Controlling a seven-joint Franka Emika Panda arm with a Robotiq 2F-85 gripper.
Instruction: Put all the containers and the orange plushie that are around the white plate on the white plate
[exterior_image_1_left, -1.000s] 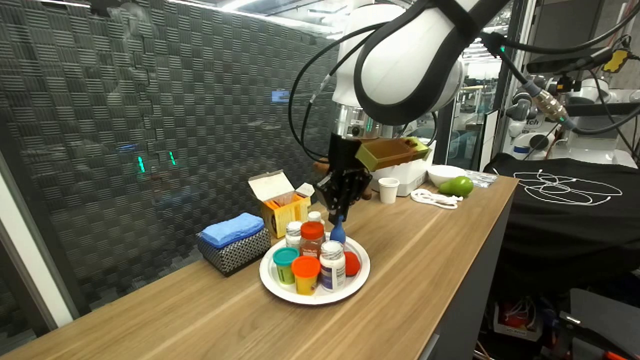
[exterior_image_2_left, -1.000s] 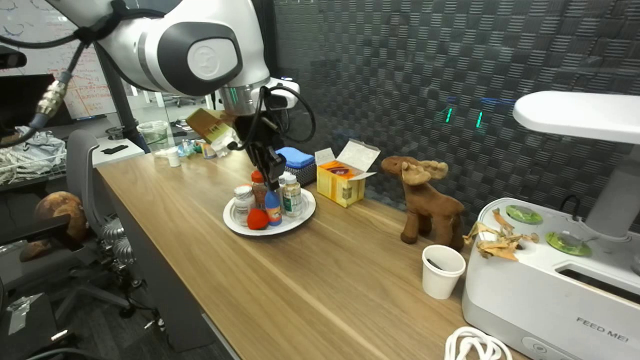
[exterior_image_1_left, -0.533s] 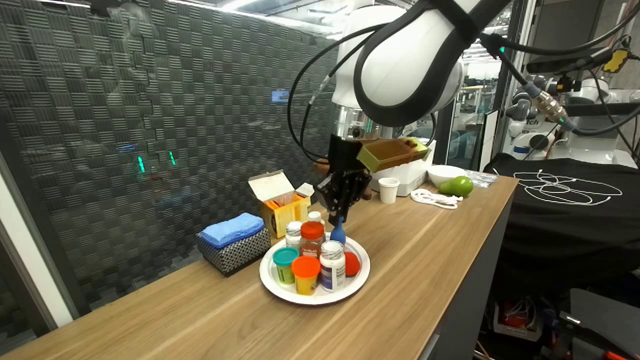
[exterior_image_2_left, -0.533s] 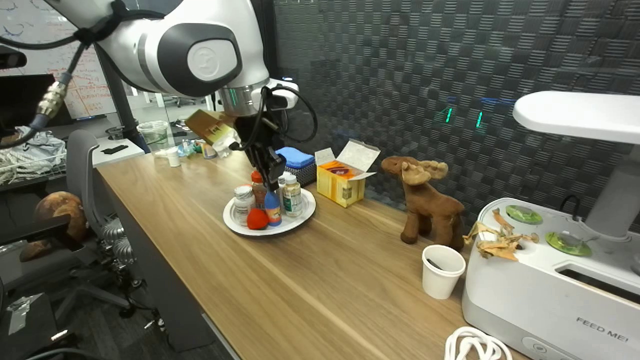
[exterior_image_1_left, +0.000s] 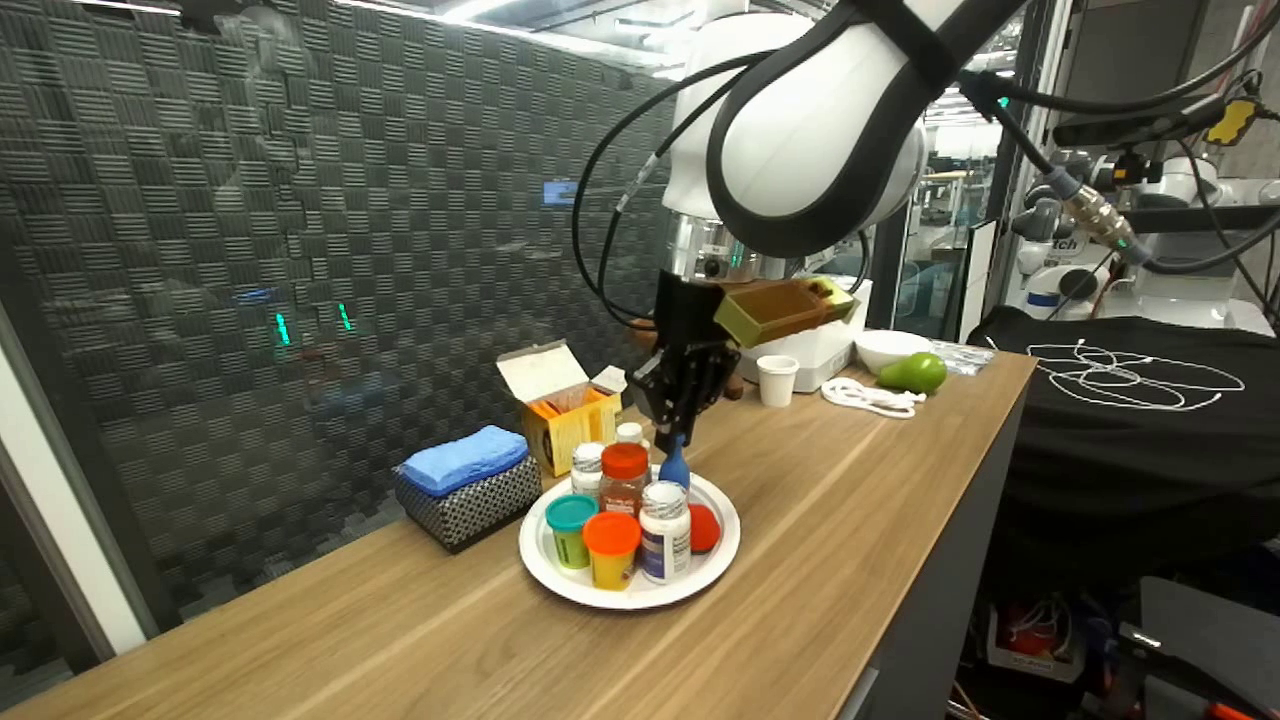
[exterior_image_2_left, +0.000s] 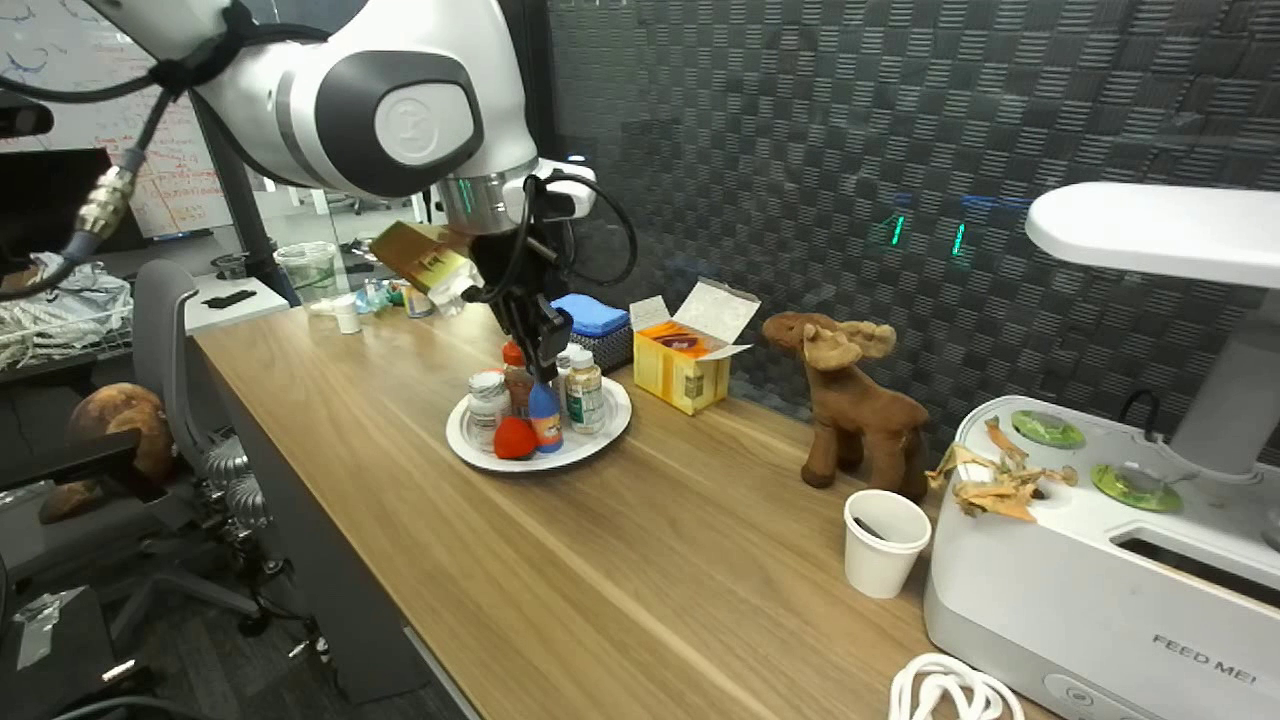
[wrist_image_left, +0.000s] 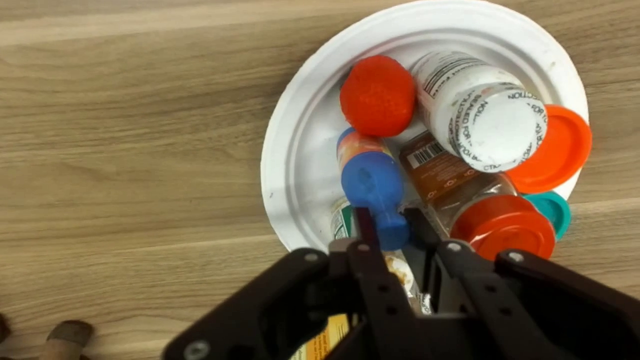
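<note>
The white plate (exterior_image_1_left: 630, 602) carries several containers. A white bottle (exterior_image_1_left: 665, 545), red-lidded bottle (exterior_image_1_left: 623, 485), teal-lidded tub (exterior_image_1_left: 571, 535) and orange-lidded tub (exterior_image_1_left: 612, 550) stand on it. Two white-capped bottles (exterior_image_1_left: 587, 468) stand behind; one shows a green label (exterior_image_2_left: 584, 395). The round orange plushie (wrist_image_left: 378, 96) lies on the plate beside the white bottle. The blue bottle (wrist_image_left: 372, 180) stands on the plate next to the plushie, in both exterior views too. My gripper (wrist_image_left: 387, 217) is a little open around its narrow blue top, a finger on either side.
A yellow open box (exterior_image_2_left: 690, 375) and a patterned box with blue cloth (exterior_image_1_left: 470, 490) stand behind the plate. A brown moose plushie (exterior_image_2_left: 865, 420), a paper cup (exterior_image_2_left: 885, 545), a white planter (exterior_image_2_left: 1050, 570) and a green pear (exterior_image_1_left: 915, 373) are further along the table.
My arm has hardly moved, and neither has the blue bottle's top. The plate and its other things have not moved.
</note>
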